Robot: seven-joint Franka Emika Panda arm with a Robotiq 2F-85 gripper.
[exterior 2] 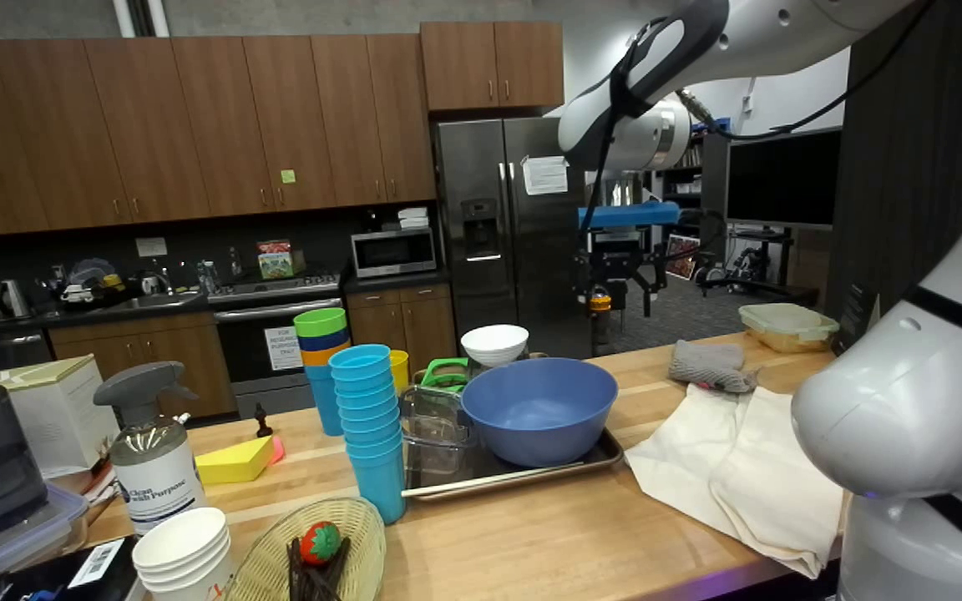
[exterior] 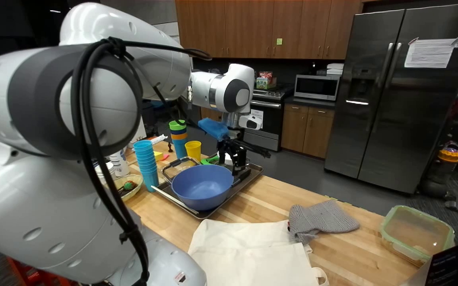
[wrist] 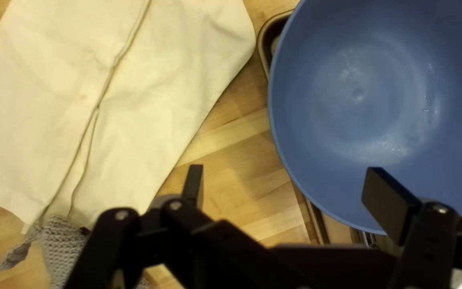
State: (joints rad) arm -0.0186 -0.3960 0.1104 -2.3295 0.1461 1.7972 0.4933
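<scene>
My gripper (wrist: 285, 176) hangs open above the table with nothing between its fingers. In the wrist view one finger (wrist: 385, 200) overlaps the near rim of a large blue bowl (wrist: 359, 92); the other stands over bare wood. The bowl is the nearest thing below and looks empty inside. It rests on a dark metal baking tray (exterior 2: 606, 451), seen in both exterior views. A cream cloth (wrist: 106, 100) lies folded beside the tray, and a grey knitted piece (wrist: 60, 245) touches its edge. In an exterior view the gripper (exterior 2: 621, 305) is well above the tabletop.
Clear containers (exterior 2: 435, 434), a white bowl (exterior 2: 495, 344) and a green item (exterior 2: 445, 371) crowd the tray. Stacked blue cups (exterior 2: 372, 434) and a wicker basket (exterior 2: 368, 542) stand beside it. A spray bottle (exterior 2: 151, 459) and a lidded container (exterior: 418, 230) stand farther off.
</scene>
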